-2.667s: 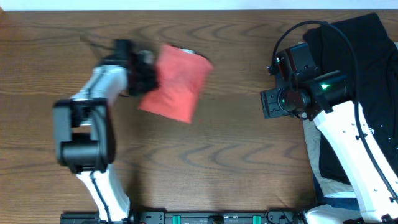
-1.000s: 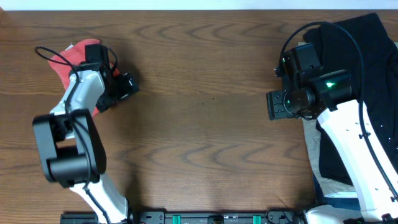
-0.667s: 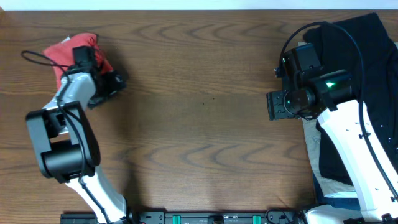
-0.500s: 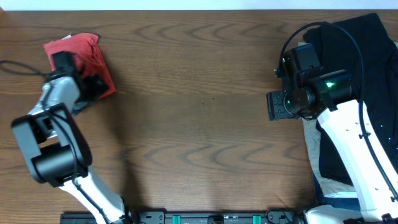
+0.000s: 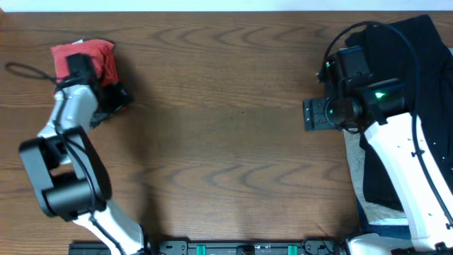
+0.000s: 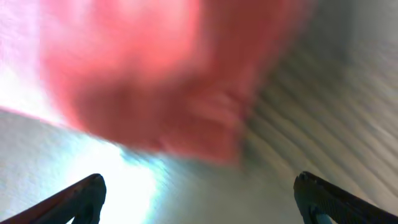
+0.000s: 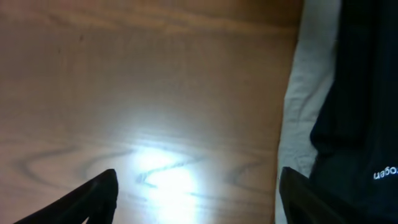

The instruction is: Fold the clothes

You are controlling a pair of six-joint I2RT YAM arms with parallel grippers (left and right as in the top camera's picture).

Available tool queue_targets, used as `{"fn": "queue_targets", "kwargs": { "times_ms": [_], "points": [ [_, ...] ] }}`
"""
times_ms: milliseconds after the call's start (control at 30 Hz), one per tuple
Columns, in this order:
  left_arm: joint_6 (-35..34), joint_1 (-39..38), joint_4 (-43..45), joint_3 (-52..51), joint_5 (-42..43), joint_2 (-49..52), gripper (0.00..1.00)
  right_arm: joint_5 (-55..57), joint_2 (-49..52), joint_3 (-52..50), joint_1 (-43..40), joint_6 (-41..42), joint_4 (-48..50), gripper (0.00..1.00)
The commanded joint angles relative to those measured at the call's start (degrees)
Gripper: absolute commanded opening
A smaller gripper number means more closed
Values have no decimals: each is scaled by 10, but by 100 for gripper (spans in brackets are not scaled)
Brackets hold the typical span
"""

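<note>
Overhead, shirt: the folded orange-red cotton T-shirt lies at the far left corner of the brown wooden table.
Overhead, left arm: the left gripper sits over the shirt's near edge.
Overhead, right arm: the right gripper hangs above bare wood, beside a black garment.
Left wrist: blurred; fingertips spread wide with nothing between them, red cloth lying beyond.
Right wrist: fingertips wide apart over wood; a strip of white fabric and the black garment lie at the right.

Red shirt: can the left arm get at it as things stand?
Probably yes. The red shirt lies folded in the far-left corner of the table, just ahead of the open left claw, with nothing between them.
</note>
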Motion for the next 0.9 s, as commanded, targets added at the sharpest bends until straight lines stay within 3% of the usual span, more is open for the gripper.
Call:
{"fn": "queue_targets", "kwargs": {
  "times_ms": [0, 167, 267, 500, 700, 867],
  "points": [
    [-3, -51, -17, 9, -54, -52, 98, -16, 5, 6, -30, 7, 24, 85],
    [32, -150, -54, 9, -51, -63, 98, -93, 44, 6, -67, -52, 75, 90],
    [50, -199, -169, 9, -51, -63, 98, -120, 78, 6, -82, -64, 48, 99],
    [-29, -220, -402, 6, -41, -83, 100, -123, 105, -12, -83, -51, -71, 99],
    [-26, -221, -376, -64, -34, -231, 100, -122, 13, -78, -77, -31, -32, 99],
    [-7, -244, -246, -196, -32, -488, 100, -111, -170, -220, -71, -29, 118, 99]
  ]
}}
